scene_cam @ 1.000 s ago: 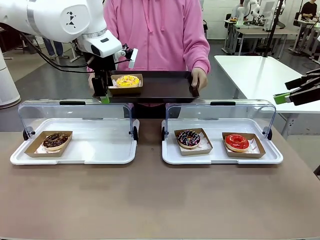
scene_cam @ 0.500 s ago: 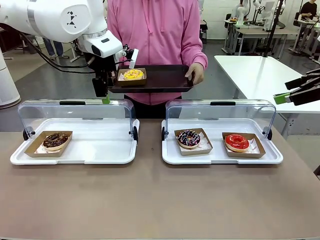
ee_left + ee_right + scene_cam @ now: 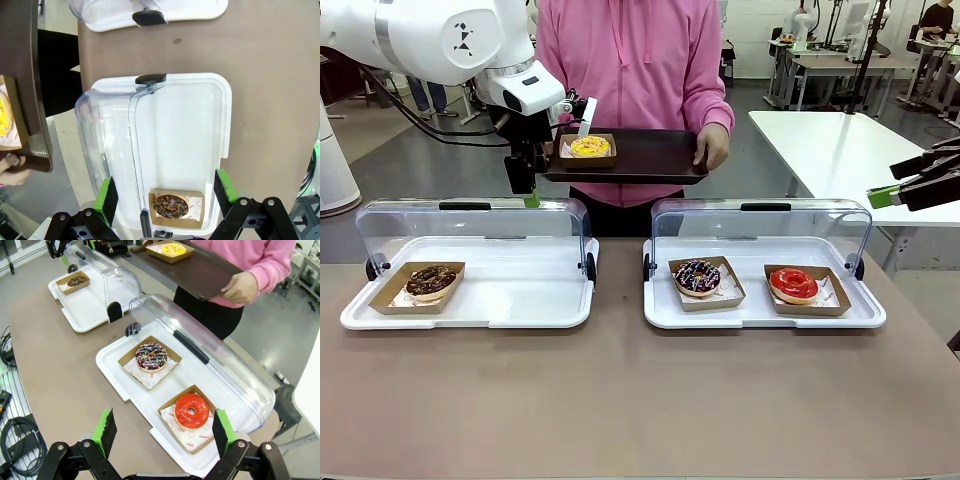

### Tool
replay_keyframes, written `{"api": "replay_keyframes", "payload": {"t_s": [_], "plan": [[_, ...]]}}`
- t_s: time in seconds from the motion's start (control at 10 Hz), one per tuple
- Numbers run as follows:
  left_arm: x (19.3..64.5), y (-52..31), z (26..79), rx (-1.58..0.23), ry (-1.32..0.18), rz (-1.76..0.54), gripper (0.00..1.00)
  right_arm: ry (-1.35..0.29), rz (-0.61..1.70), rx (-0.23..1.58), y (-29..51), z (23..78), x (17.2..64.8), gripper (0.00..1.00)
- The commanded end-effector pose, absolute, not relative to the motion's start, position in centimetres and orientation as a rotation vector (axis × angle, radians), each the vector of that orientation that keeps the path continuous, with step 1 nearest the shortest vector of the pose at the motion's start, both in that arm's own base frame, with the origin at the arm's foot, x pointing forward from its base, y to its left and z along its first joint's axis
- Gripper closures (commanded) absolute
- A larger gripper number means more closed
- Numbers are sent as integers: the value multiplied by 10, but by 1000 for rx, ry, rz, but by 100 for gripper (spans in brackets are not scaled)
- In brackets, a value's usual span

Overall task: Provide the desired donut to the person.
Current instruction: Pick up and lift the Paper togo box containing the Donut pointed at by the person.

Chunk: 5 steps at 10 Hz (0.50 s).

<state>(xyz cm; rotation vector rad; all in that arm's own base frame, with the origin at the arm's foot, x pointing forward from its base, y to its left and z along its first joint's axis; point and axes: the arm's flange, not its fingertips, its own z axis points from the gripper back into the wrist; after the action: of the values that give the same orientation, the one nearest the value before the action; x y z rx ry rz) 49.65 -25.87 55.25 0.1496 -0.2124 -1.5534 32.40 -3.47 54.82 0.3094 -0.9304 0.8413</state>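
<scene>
Fingers spread wide and holding nothing, the left gripper [image 3: 526, 180] hangs above the far edge of the left case [image 3: 510, 292], just beside the left end of a dark tray [image 3: 655, 157]. On that tray sits the yellow donut [image 3: 589, 147] in its cardboard box. The tray is carried by the person [image 3: 630, 60] in pink at the far side, one hand [image 3: 712, 146] on its right end. The right gripper [image 3: 888, 183], equally wide and empty, is at the far right, well apart from the food. On the table [image 3: 620, 400] both cases stand with clear lids raised: a chocolate donut [image 3: 430, 281] in the left one, a sprinkled donut [image 3: 697, 277] and a red donut [image 3: 794, 284] in the right case [image 3: 760, 320].
</scene>
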Motion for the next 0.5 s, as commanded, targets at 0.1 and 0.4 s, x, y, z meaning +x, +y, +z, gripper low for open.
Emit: {"api": "replay_keyframes", "payload": {"t_s": [0.1, 0.4], "plan": [[498, -257, 553, 164, -219, -1554, 0, -925, 846, 310, -34, 546, 325, 0], [472, -240, 583, 90, -252, -1469, 0, -925, 846, 310, -34, 546, 325, 0]]}}
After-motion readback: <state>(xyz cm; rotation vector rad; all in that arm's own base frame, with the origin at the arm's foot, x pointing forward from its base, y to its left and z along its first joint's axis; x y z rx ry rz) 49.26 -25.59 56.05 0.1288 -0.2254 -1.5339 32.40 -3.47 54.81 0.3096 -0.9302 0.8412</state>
